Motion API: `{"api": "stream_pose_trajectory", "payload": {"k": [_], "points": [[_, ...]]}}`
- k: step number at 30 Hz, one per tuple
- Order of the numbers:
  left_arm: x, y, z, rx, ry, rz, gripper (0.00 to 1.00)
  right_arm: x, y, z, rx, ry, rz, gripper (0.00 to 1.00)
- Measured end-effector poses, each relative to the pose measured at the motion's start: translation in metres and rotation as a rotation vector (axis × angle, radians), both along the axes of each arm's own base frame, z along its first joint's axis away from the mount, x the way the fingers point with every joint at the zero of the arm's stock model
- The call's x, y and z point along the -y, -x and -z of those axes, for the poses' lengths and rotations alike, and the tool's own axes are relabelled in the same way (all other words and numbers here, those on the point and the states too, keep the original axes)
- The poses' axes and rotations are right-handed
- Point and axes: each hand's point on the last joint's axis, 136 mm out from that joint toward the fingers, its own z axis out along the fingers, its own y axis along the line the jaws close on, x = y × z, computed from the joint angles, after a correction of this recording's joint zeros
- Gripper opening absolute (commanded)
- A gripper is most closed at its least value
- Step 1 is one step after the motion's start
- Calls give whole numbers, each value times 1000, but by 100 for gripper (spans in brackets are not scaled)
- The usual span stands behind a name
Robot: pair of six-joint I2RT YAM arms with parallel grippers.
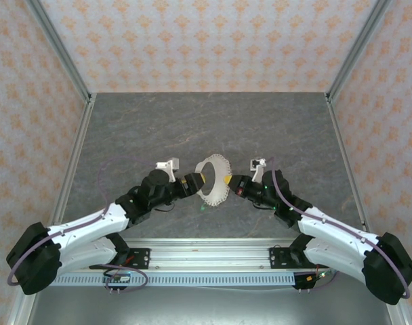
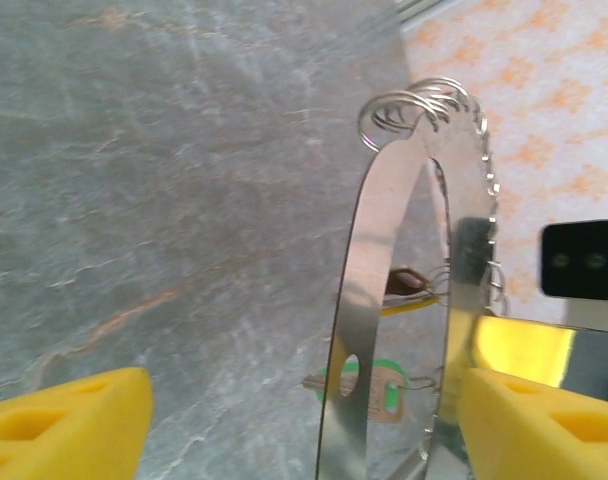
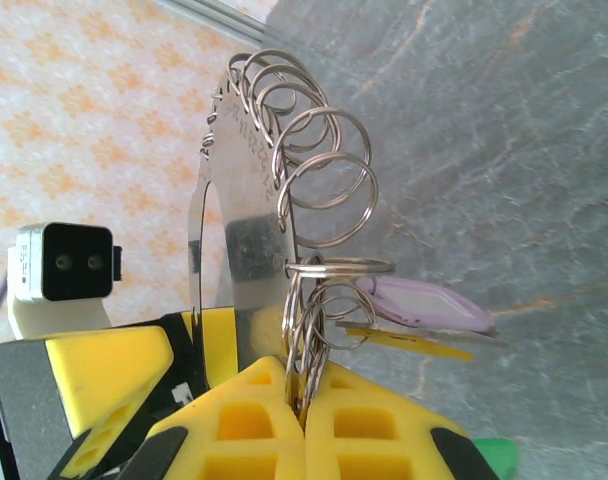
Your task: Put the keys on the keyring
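Right gripper (image 3: 304, 395): clamped tight. Its two yellow fingers are pressed together on a bunch of the little wire loops hanging off the keyring (image 3: 246, 230), so this is the one carrying the thing.
Left gripper (image 2: 306, 378): spread wide, yellow fingers far apart. The keyring's flat band runs up between them, close against the finger on the right side of the wrist view. Honestly can't tell if it touches that one. The other finger is well clear of it.
Keyring: big flat shiny metal ring, fringed all round with small wire loops. It's held up on edge between the two grippers, over the near middle of the table (image 1: 260, 128).
Green key (image 2: 376, 390): small metal key with a green tag, hanging from one of the ring's wire loops. From the left wrist you see it through the ring's opening; from above it's a green speck just in front of the ring.
Purple tag (image 3: 424, 303): see-through purple, hanging from a loop near the right gripper's fingers, sticking out sideways.
Yellow tag (image 3: 414, 343): thin strip just beside the purple one, on the fingers' side — can't make out a key blade on either.
Arms: both reach in from the near edge and meet nose to nose at the ring.
Table: grey, stone-look top.
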Motion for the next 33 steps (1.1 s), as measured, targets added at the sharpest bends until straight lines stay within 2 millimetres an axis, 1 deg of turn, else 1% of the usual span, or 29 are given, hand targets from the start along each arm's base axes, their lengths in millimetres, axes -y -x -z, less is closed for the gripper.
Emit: {"api": "stream_pose_trajectory", "payload": {"k": [2, 4, 9, 12, 14, 15, 16, 18, 20, 23, 25, 27, 29, 31, 33], "points": [[2, 0, -7, 9, 30, 5, 67, -1, -1, -5, 6, -22, 4, 0], [4, 0, -13, 15, 58, 12, 61, -2, -2, -8, 7, -38, 7, 0], [10, 1, -26, 30, 117, 35, 50, -4, -1, -16, 6, -77, 0, 0], [12, 0, -33, 41, 147, 42, 34, -6, -1, -18, 4, -91, -8, 0], [13, 0, -36, 43, 164, 42, 27, -7, 0, -18, -1, -94, -10, 0], [13, -1, -38, 46, 169, 42, 20, -7, 0, -18, -2, -94, -12, 0], [13, -2, -38, 48, 171, 40, 9, -7, 0, -18, -4, -97, -10, 0], [12, -3, -39, 44, 178, 37, 0, -7, -1, -20, -2, -107, -10, 3], [14, -1, -52, 68, 212, 49, 0, -7, -1, -18, -14, -107, -6, 10], [12, 1, -61, 98, 217, 58, 0, -7, -1, -24, 13, -116, -13, 20], [11, 3, -65, 116, 192, 66, 0, -5, -1, -27, 36, -108, -8, 29], [8, 4, -69, 134, 140, 79, 0, 2, -1, -35, 94, -89, 9, 33], [6, 5, -78, 168, 77, 100, 0, 12, -2, -44, 167, -57, 42, 36], [3, 5, -94, 215, 7, 125, 0, 22, -5, -51, 247, -8, 81, 37], [1, 4, -115, 279, -77, 158, 0, 33, -8, -55, 325, 62, 118, 37]]}}
